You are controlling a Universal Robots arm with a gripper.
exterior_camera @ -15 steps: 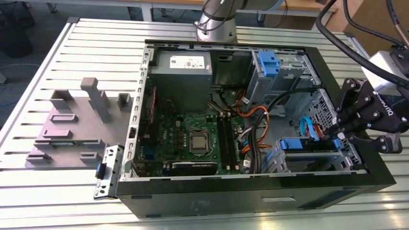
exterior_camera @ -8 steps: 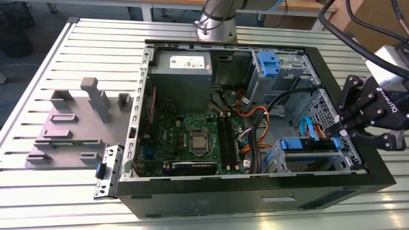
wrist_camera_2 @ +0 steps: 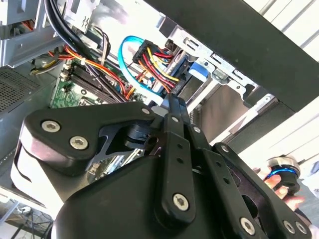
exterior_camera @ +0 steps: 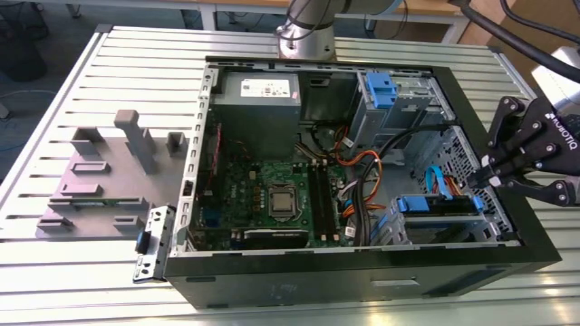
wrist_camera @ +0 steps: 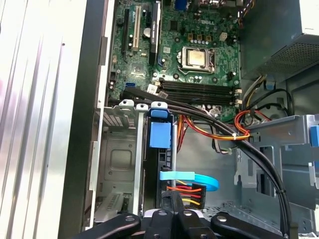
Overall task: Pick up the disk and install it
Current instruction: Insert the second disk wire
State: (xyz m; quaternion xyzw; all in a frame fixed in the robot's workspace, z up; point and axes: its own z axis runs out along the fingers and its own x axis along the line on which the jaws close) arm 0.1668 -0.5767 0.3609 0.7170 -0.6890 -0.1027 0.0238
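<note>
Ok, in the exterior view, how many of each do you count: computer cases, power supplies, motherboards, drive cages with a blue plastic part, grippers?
computer case: 1
power supply: 1
motherboard: 1
drive cages with a blue plastic part: 2
gripper: 1
Total: 6

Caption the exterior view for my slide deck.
Claw at the open computer case's drive bay, beside the blue-framed disk.
</note>
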